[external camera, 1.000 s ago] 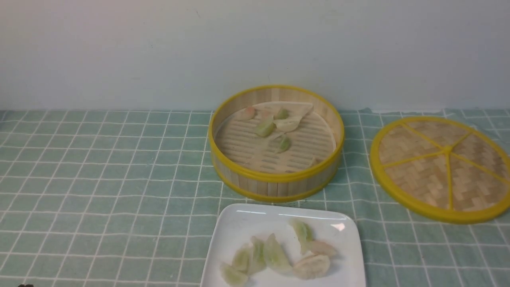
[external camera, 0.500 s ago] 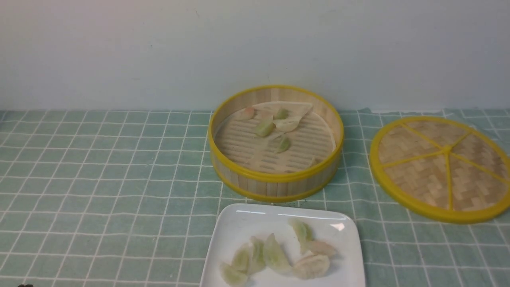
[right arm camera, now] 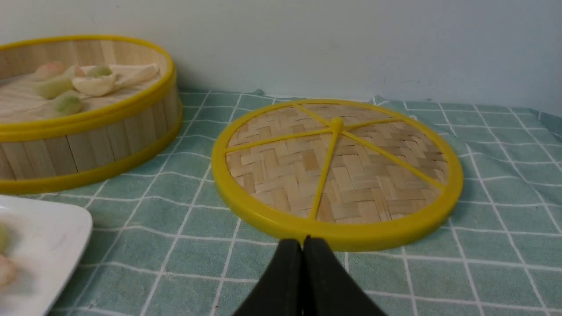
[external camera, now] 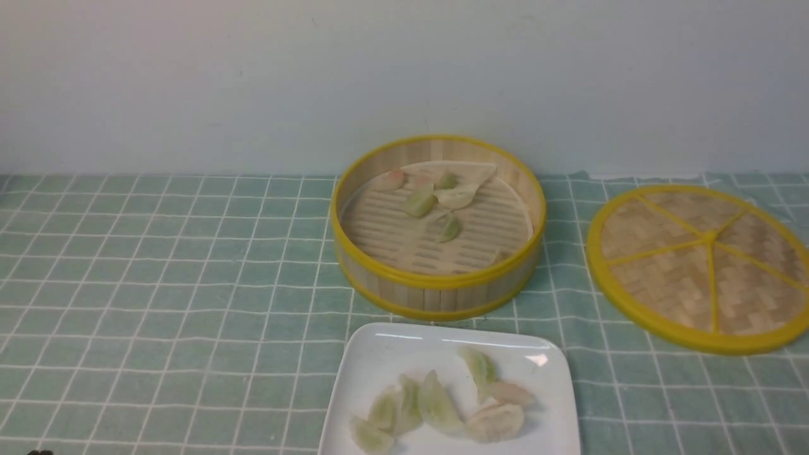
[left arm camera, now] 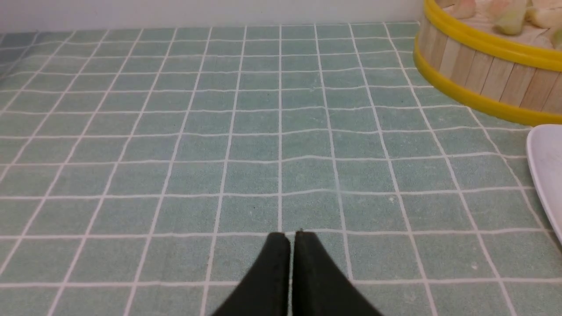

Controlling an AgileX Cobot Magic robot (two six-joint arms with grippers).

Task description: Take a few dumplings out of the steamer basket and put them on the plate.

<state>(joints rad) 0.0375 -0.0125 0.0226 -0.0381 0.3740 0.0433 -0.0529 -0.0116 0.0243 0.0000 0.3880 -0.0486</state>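
The plate (external camera: 379, 354) runs off the bottom edge of the front view, so its near side is cut off. One dumpling (external camera: 370, 437) on it sits right at that edge. In the left wrist view only a thin slice of the plate (left arm camera: 546, 162) shows, and the basket (left arm camera: 478, 70) is cut off at the corner. In the right wrist view the dumplings on the plate (right arm camera: 48, 228) are too blurry to tell apart. A tiny dark thing (external camera: 39, 452) in the front view's bottom corner is too small to tell.
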